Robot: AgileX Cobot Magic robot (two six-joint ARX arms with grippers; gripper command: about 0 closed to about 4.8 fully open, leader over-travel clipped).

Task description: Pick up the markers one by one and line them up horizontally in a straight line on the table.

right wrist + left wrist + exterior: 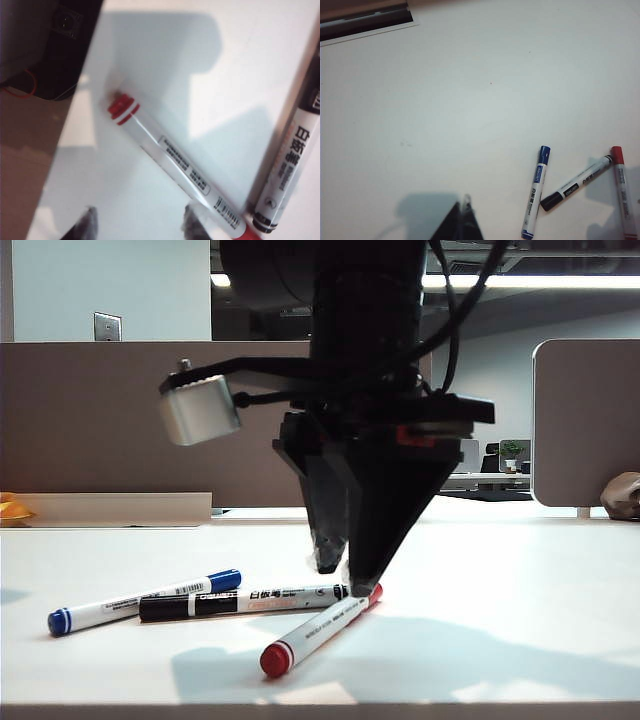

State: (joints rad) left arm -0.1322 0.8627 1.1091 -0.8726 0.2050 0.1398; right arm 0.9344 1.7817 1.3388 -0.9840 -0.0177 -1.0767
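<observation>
Three markers lie on the white table (520, 620): a blue-capped one (145, 602), a black one (245, 600) and a red one (320, 630) that slants toward the front edge. My right gripper (345, 575) points straight down over the red marker's far end, open, with nothing between its fingers. In the right wrist view this gripper (140, 222) stands wide, and the red marker (170, 160) lies flat just outside one fingertip (192, 222), next to the black marker (290, 165). My left gripper (462, 220) is shut and empty, well away from the blue (536, 192), black (577, 182) and red (622, 192) markers. It does not show in the exterior view.
Grey-brown partition panels (100, 420) close off the back of the table, with a low white panel at the left. A brown object (625, 495) sits at the far right and something yellow (10, 508) at the far left. The table's edge and dark equipment (50, 50) lie near the red marker's end.
</observation>
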